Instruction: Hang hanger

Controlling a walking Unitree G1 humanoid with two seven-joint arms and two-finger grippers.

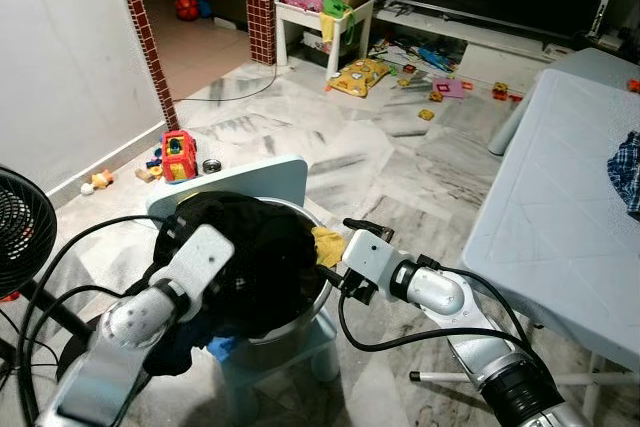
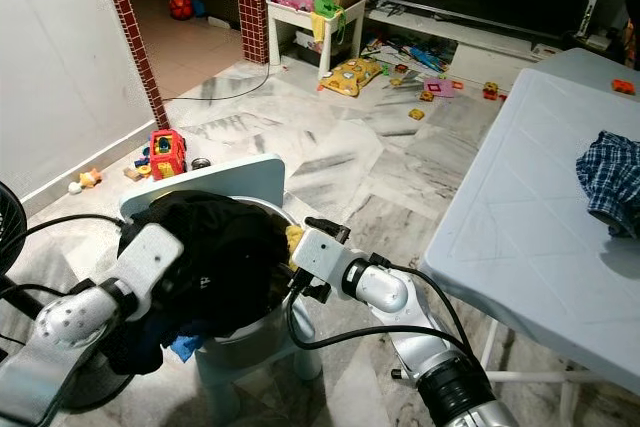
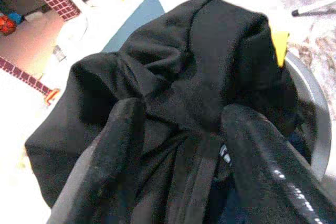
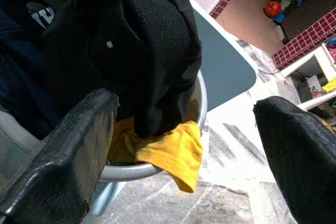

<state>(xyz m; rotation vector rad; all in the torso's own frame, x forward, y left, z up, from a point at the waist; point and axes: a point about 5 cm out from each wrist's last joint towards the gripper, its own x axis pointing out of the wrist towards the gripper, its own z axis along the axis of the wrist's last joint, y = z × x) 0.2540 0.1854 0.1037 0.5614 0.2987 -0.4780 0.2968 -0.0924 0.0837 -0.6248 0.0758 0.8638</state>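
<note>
A pile of black clothes (image 1: pixel 262 247) fills a metal basin (image 1: pixel 322 292) that stands on a small pale-blue chair (image 1: pixel 270 175). A yellow cloth (image 4: pixel 173 153) hangs over the basin's rim under the black fabric. My left gripper (image 3: pixel 184 111) is held above the pile, at its left. Its fingers (image 3: pixel 123 140) are spread apart with nothing between them. My right gripper (image 4: pixel 186 103) hovers at the basin's right rim, wide open, next to the yellow cloth (image 1: pixel 328 244) and holding nothing.
A white table (image 1: pixel 560 207) on the right carries a blue plaid cloth (image 2: pixel 610 182). A black fan (image 1: pixel 20 227) and loose cables lie at the left. Toys, among them a red one (image 1: pixel 178 154), litter the marble floor beyond the chair.
</note>
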